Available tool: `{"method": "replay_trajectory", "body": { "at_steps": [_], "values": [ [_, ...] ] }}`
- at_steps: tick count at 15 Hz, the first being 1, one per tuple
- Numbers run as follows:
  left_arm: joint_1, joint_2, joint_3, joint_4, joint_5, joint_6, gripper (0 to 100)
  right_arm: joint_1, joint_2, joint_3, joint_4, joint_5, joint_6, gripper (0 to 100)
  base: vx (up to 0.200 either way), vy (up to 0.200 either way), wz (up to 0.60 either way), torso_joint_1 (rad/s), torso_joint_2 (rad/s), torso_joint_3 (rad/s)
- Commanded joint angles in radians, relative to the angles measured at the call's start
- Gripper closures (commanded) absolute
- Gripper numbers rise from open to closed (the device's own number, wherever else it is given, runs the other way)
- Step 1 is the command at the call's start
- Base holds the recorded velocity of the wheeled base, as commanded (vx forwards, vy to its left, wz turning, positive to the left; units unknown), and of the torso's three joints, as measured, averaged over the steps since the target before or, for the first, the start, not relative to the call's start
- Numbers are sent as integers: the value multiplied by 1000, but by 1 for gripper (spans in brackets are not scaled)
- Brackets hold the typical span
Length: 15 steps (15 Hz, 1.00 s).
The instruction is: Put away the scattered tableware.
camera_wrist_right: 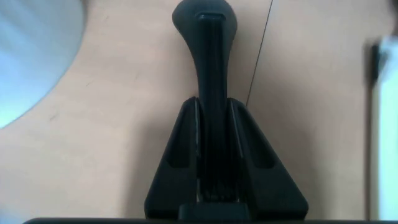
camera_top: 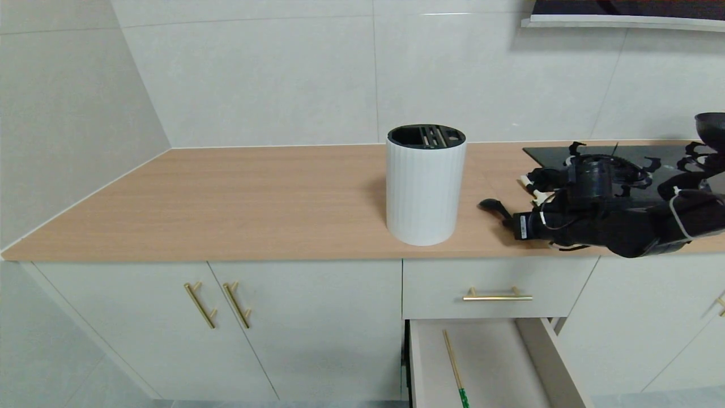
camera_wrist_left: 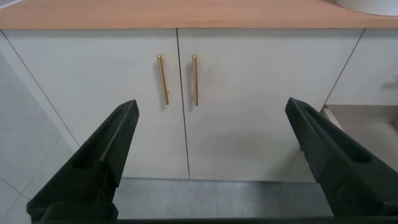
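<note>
The right hand (camera_top: 511,219) lay low over the tabletop (camera_top: 226,198), closed on a black utensil (camera_top: 490,205). The utensil's rounded end stuck out to the left, towards the white ribbed holder (camera_top: 425,192) just beside it. In the right wrist view the two fingers (camera_wrist_right: 183,134) pinched the narrow shaft of the utensil (camera_wrist_right: 205,25) from both sides, behind that rounded end.

It looked like a stiff, light, smooth piece, probably plastic. It would not bend or break easily, but it could slip or pivot in a narrow pinch. A hold well back on the shaft, square across it, seemed the safest.

The left hand (camera_wrist_left: 211,107) hung open in front of the cabinet doors (camera_wrist_left: 186,137), holding nothing. Below the tabletop an open drawer (camera_top: 535,351) held chopsticks (camera_top: 453,360).
</note>
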Motion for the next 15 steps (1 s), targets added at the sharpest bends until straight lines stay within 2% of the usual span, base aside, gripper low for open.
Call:
{"method": "replay_trajectory", "body": {
  "at_steps": [1, 2, 3, 6, 9, 11, 15],
  "values": [
    [0, 0, 0, 0, 1, -1, 0, 51, -225, 22, 210, -14, 94, 100, 0, 0, 0, 0, 0, 0],
    [0, 0, 0, 0, 1, -1, 0, 55, -255, 26, 250, -14, 106, 100, 0, 0, 0, 0, 0, 0],
    [0, 0, 0, 0, 1, -1, 0, 66, -374, 42, 423, -17, 152, 100, 0, 0, 0, 0, 0, 0],
    [0, 0, 0, 0, 1, -1, 0, 68, -569, 131, 603, -19, 202, 100, 0, 0, 0, 0, 0, 0],
    [0, 0, 0, 0, 1, -1, 0, 68, -690, 259, 616, -17, 205, 100, 0, 0, 0, 0, 0, 0],
    [0, 0, 0, 0, 1, -1, 0, 109, -738, 348, 603, -20, 202, 100, 0, 0, 0, 0, 0, 0],
    [0, 0, 0, 0, 1, -1, 0, 172, -724, 480, 576, -100, 202, 100, 0, 0, 0, 0, 0, 0]
  ]
}}
